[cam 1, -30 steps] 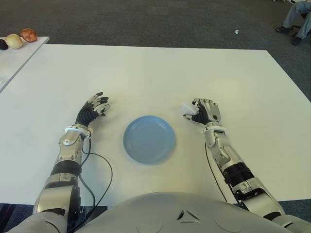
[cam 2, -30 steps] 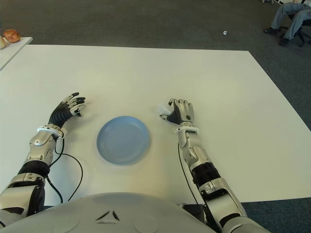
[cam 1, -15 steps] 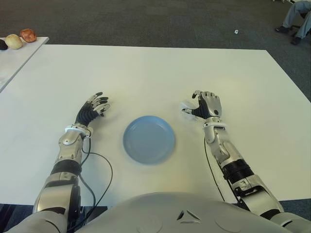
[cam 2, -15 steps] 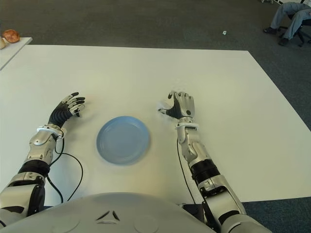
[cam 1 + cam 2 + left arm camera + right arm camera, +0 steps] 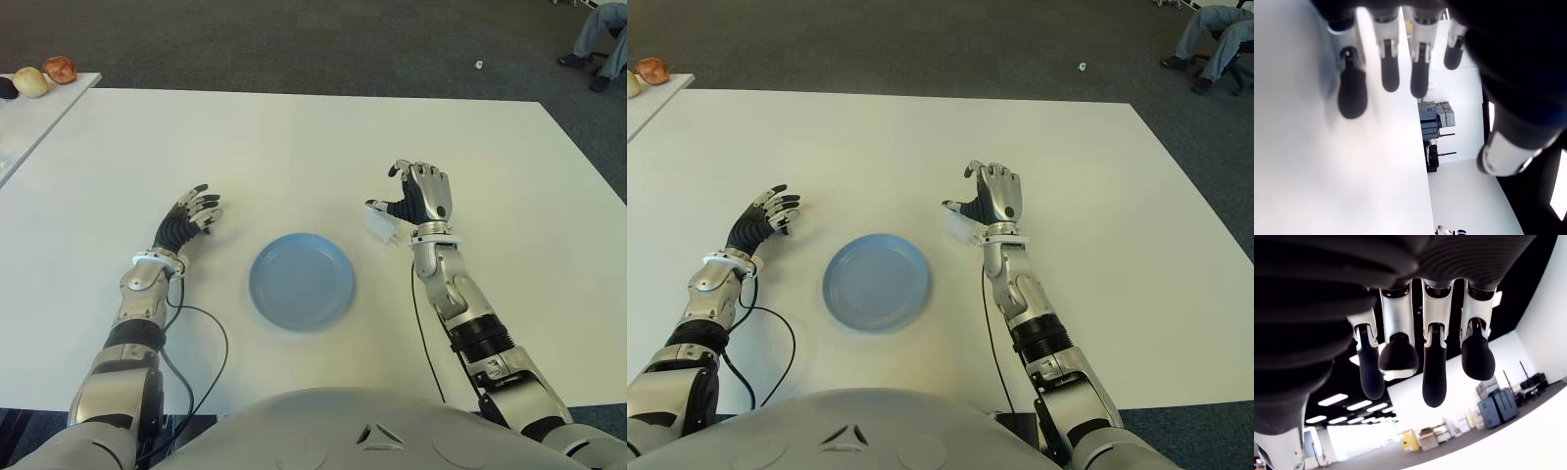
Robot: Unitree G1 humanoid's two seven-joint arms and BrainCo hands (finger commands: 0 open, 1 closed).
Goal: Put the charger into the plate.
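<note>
- Your right hand is raised above the white worktop, at about 2 o'clock from the blue plate, the back of the hand in view.
- The eye views show the white charger just below that hand's thumb; you cannot tell from them whether the thumb touches it, or whether it lies on the worktop.
- The right wrist view adds what the eye views lack: four fingers hang apart, with nothing between them. The charger does not show there.
- So the right hand is nearly closed and grips nothing that you can see.
- The charger sits just off the plate's rim at about 2 o'clock, outside the plate. It reads as a small blocky shape; its long axis and the way it points are too small to tell.
- Your left hand shows at about 10 o'clock from the plate, well apart from it.
- The left wrist view shows its fingers straight, apart and empty, close over the worktop.
- A black cable loops on the worktop beside the left forearm.
</note>
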